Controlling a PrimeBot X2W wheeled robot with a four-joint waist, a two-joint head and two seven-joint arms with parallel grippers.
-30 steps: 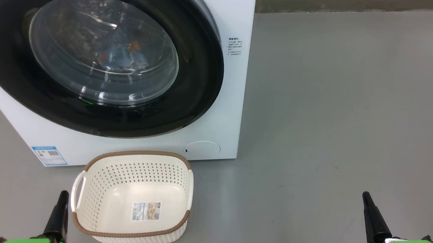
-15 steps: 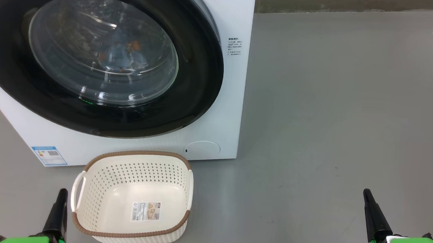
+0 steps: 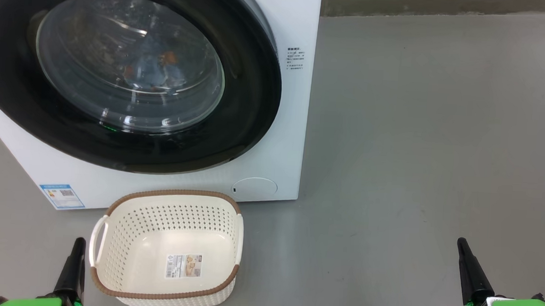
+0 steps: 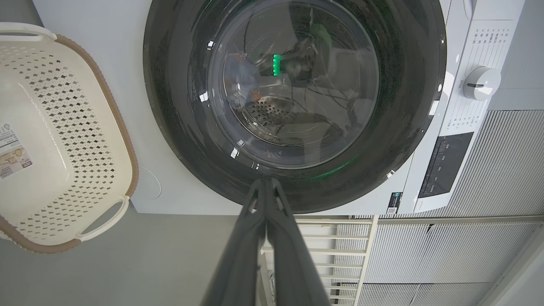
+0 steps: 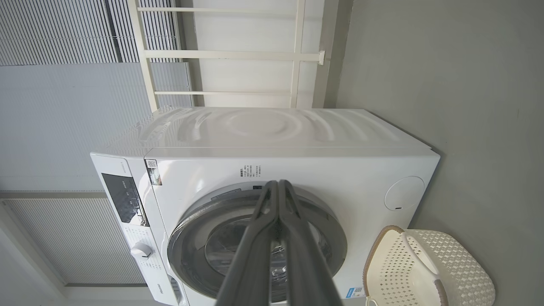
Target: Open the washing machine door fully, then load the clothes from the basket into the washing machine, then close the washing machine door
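Observation:
The white washing machine (image 3: 287, 139) stands at the upper left, its round black-rimmed door (image 3: 252, 99) shut flat against the front. Through the glass I see light-blue clothes (image 3: 157, 68) with orange marks lying in the drum; they also show in the left wrist view as clothes (image 4: 240, 87) behind the door (image 4: 170, 106). The cream basket (image 3: 175, 193) sits on the floor before the machine, holding nothing but its label. My left gripper (image 3: 78, 245) is shut, just left of the basket. My right gripper (image 3: 461, 245) is shut, far to the right. Each wrist view shows its fingertips pressed together: left gripper (image 4: 265, 182), right gripper (image 5: 278, 183).
Bare grey floor (image 3: 420, 133) stretches to the right of the machine. A round service flap (image 3: 254, 188) and a blue sticker (image 3: 61, 196) mark its lower front. The control dial (image 4: 482, 83) sits above the door. A white railing (image 5: 229, 54) and slatted wall stand behind.
Both grippers have shifted only a hair in the head view. The door, basket and clothes have not moved.

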